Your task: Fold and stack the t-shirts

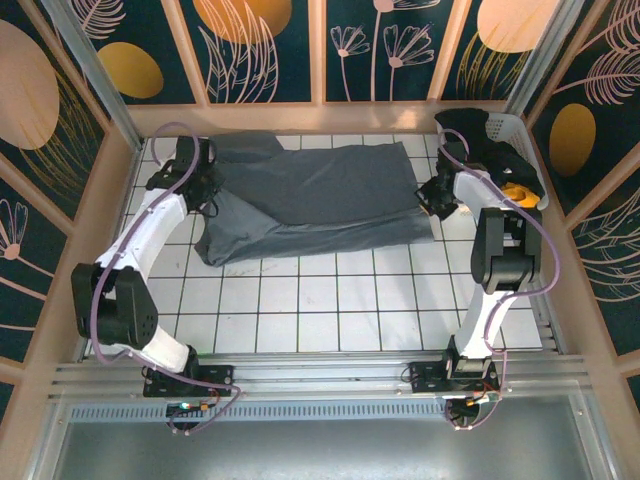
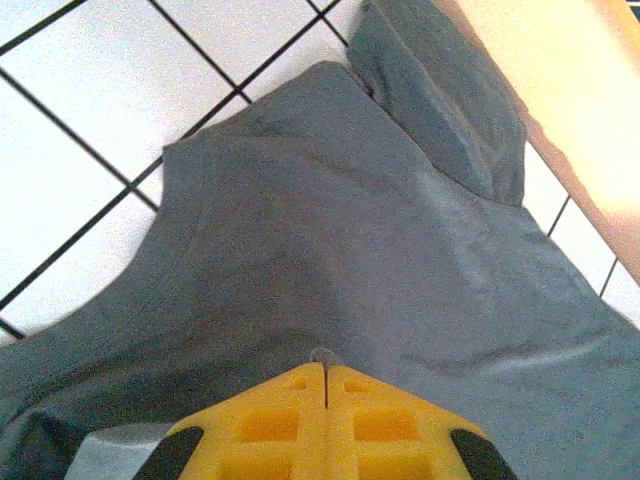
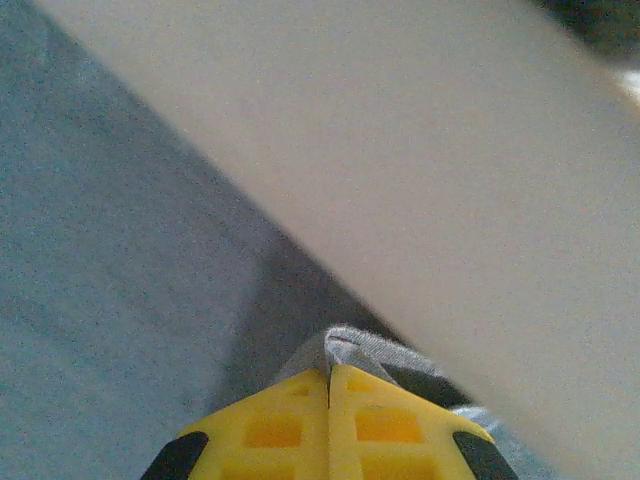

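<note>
Top external view: left end effector (image 1: 207, 186) and right end effector (image 1: 433, 196) tight on opposite ends of slate-grey t-shirt (image 1: 320, 195).

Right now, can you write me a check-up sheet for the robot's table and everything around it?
Surface: white tiled table, black grid lines.
Job's things: grey t-shirt spread across the far side; black shirt and orange-yellow shirt in the basket.
Clutter: white laundry basket, far right corner.
Grippers: left gripper and right gripper each shut on grey t-shirt cloth.
Cables: purple cables along both arms.
Surroundings: dark flower-patterned wall panels.
</note>
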